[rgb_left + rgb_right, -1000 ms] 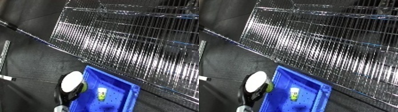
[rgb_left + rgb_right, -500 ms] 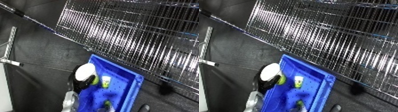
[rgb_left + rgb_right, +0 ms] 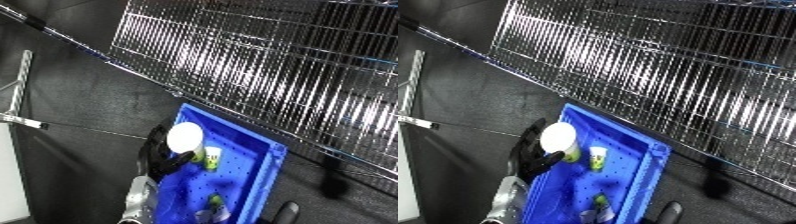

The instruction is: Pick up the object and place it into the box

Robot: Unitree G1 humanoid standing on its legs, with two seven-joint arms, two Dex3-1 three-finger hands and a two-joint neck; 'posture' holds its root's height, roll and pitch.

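Observation:
A round object with a white top and green side (image 3: 185, 137) hangs over the left rim of the blue bin (image 3: 266, 170). My left hand (image 3: 167, 162) is opening beside it, with the silver forearm (image 3: 138, 200) coming up from the lower left. A small white and green bottle (image 3: 213, 156) lies inside the bin just right of the round object. A dark tip (image 3: 289, 212) at the lower edge beside the bin's right wall seems to be my right hand; its shape is hidden.
A silver wire rack (image 3: 266, 65) fills the top and right, its lower edge close behind the bin. More small items (image 3: 213, 202) lie at the bin's near end. A metal bar (image 3: 19, 80) and a white surface (image 3: 7, 175) stand at the left, on dark floor.
The camera has tilted and moved closer. My left hand has carried the white-topped object from just outside the bin's left wall to over its rim.

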